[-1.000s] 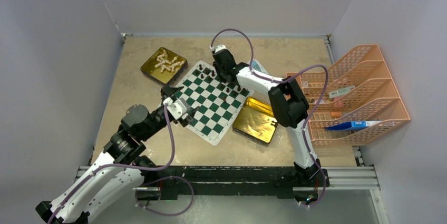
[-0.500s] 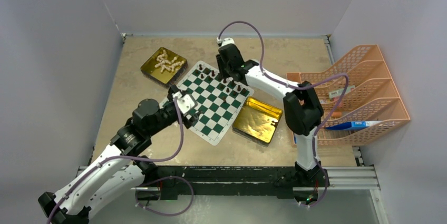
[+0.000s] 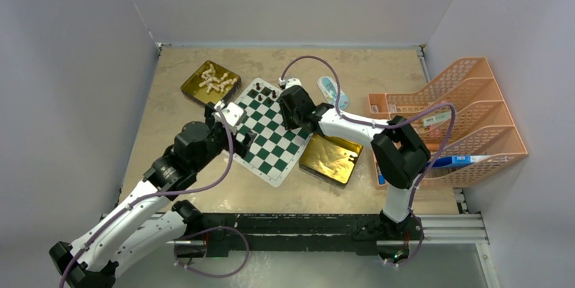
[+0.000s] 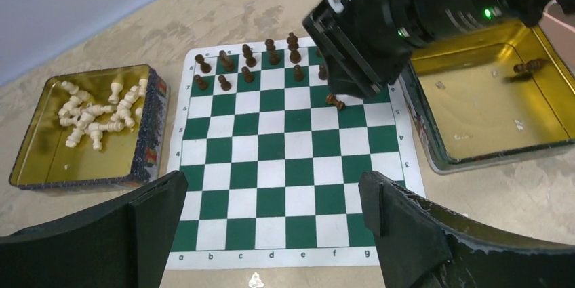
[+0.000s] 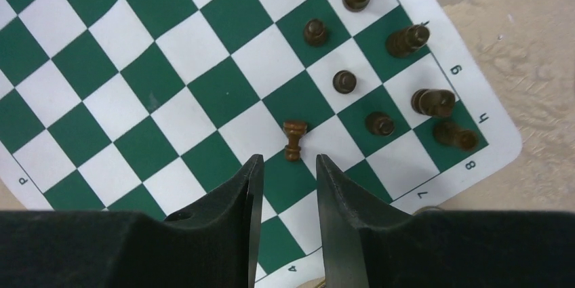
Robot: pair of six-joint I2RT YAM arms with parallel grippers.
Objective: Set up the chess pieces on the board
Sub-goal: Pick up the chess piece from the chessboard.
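The green-and-white board [image 3: 270, 147] lies mid-table, also in the left wrist view [image 4: 285, 166] and the right wrist view [image 5: 169, 98]. Several dark brown chess pieces [image 4: 247, 54] stand on its two far rows. One dark pawn [image 5: 293, 140] lies on its side on the board, just beyond my right gripper [image 5: 288, 162], which is open a little and empty. This gripper hovers over the board's far right part [image 3: 290, 108]. My left gripper [image 4: 272, 183] is wide open and empty over the board's near edge [image 3: 232, 115]. Cream pieces [image 4: 91, 108] lie in a gold tin.
The gold tin [image 3: 230, 91] with the cream pieces sits left of the board. A second gold tin [image 3: 330, 156] right of the board holds one dark piece [image 4: 529, 66]. An orange tray rack [image 3: 474, 112] stands at the right. A small white-blue object [image 3: 331, 89] lies behind the board.
My right gripper has moved from the board's far edge back over the board. My left gripper has stayed near the board's left corner.
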